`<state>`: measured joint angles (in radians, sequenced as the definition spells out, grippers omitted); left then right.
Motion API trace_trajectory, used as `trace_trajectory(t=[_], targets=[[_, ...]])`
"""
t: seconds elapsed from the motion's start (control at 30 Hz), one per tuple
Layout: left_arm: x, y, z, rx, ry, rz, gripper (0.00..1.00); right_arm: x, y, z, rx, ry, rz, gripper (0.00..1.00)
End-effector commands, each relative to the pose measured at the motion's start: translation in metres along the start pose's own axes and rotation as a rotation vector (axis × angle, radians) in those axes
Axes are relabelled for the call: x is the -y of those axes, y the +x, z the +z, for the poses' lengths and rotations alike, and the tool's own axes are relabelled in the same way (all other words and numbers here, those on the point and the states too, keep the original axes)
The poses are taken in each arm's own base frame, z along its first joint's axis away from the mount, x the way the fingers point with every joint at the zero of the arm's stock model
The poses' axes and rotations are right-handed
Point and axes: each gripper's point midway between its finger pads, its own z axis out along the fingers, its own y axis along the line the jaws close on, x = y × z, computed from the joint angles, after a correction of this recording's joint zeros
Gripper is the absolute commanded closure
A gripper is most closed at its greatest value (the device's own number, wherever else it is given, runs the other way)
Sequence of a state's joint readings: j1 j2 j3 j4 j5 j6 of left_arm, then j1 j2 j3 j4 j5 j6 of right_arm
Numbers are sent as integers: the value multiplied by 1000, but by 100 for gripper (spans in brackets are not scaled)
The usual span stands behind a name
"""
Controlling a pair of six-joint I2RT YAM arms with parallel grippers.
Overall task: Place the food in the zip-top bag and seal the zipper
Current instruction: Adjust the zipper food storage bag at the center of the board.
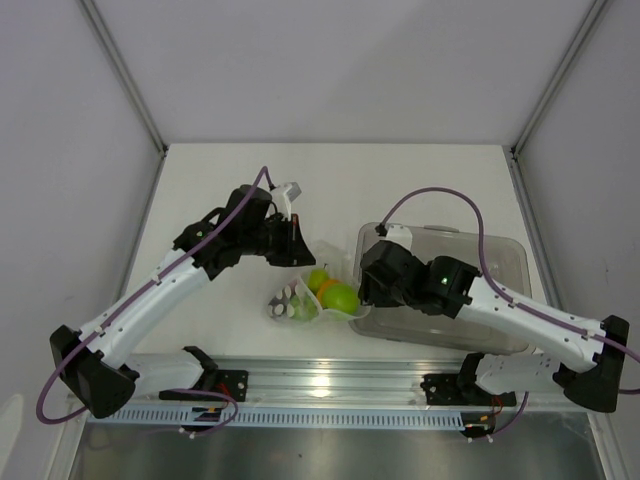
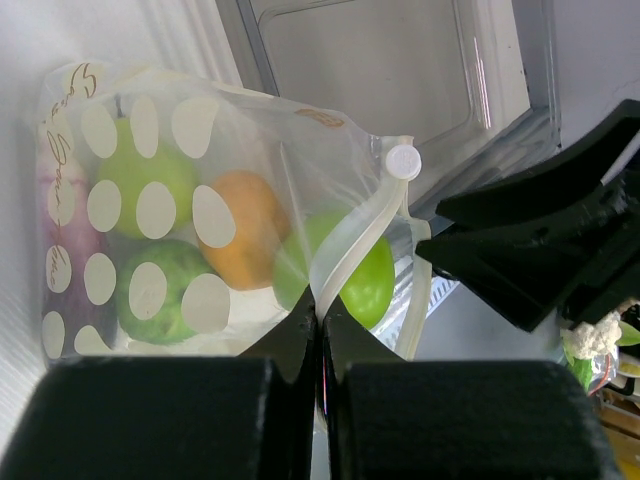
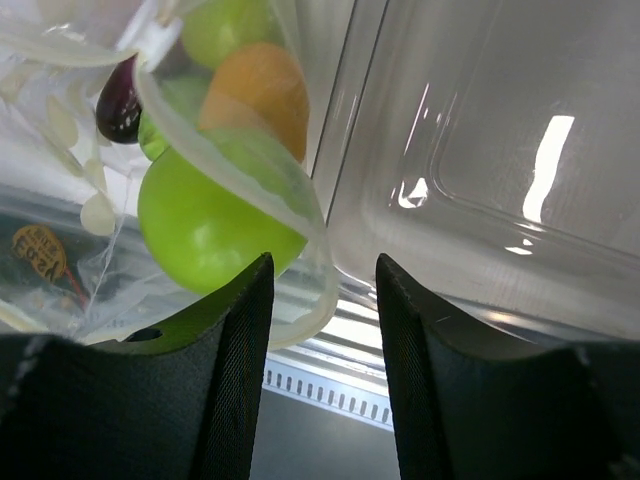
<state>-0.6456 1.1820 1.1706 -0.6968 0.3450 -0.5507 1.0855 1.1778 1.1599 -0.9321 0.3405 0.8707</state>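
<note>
The zip-top bag [image 2: 240,110] is pinched at its rim by the left pincer [image 2: 318,335], arm bent inward; the right pincer [image 3: 320,300] is held parted at the rim

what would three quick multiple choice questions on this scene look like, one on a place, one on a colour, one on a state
1. Where is the orange?
A. in the clear tub
B. inside the zip-top bag
C. on the table, away from the bag

2. What colour are the round dots on the bag?
A. red
B. black
C. pale white

3. How is the left gripper?
A. shut on the bag's mouth edge
B. wide open above the bag
C. out of sight in every view

Answers:
1 B, the left wrist view shows the orange through the bag's clear wall, among the green fruit.
2 C, the dots stand out pale against the fruit behind them.
3 A, its fingers meet with the bag's edge strip running down between them.
</note>
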Motion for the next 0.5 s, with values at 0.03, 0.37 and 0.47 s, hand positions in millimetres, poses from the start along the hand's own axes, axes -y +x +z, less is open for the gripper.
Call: trace_trajectory(t=[0.03,0.37,0.47], targets=[[13,-8,-3,33,52,4,99,5,-6,5,20,-41,58,52],[13,-8,-3,36,53,1,99,-17,-6,24,-11,-136,44,55],[13,-8,-4,37,50,1,99,-22,-6,27,-15,-155,49,57]])
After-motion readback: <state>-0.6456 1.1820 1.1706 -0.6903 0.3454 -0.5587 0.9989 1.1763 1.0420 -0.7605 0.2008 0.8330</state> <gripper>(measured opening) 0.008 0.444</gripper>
